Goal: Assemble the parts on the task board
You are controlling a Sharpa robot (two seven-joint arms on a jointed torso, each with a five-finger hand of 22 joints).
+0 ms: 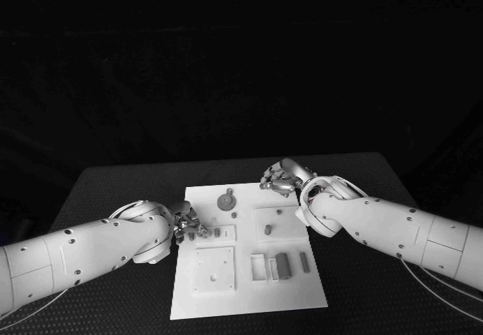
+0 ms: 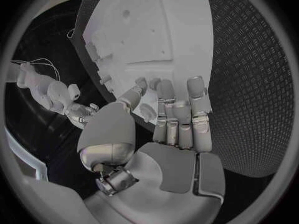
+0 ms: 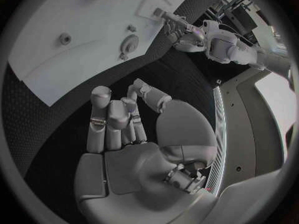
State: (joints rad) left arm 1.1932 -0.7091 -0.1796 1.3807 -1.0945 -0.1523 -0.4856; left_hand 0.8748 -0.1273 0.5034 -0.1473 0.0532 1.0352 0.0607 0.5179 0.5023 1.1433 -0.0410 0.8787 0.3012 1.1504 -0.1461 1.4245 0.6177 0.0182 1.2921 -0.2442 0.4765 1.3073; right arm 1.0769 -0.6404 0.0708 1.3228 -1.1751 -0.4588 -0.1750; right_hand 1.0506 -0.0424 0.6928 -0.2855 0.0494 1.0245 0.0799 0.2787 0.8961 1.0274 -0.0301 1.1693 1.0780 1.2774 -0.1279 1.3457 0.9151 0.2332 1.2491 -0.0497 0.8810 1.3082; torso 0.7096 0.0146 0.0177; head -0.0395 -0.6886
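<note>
Looking down from the head, I see the board (image 1: 248, 293) mid-tabletop (image 1: 121, 185), several parts (image 1: 282, 265) lying loose in its recesses, so most assembly seems left. My left hand (image 1: 186, 225) sits at the board's edge, my right hand (image 1: 284, 177) at its far corner. Left wrist: fingers (image 2: 181, 117) curled over the edge; whether they pinch a part, I cannot tell. Right wrist: fingers (image 3: 115, 117) curled, empty, above dark ribbed tabletop; the room beyond has equipment and bright surfaces.

White task board (image 1: 246, 296) flat mid-table, small grey parts (image 1: 283, 265) scattered on it
</note>
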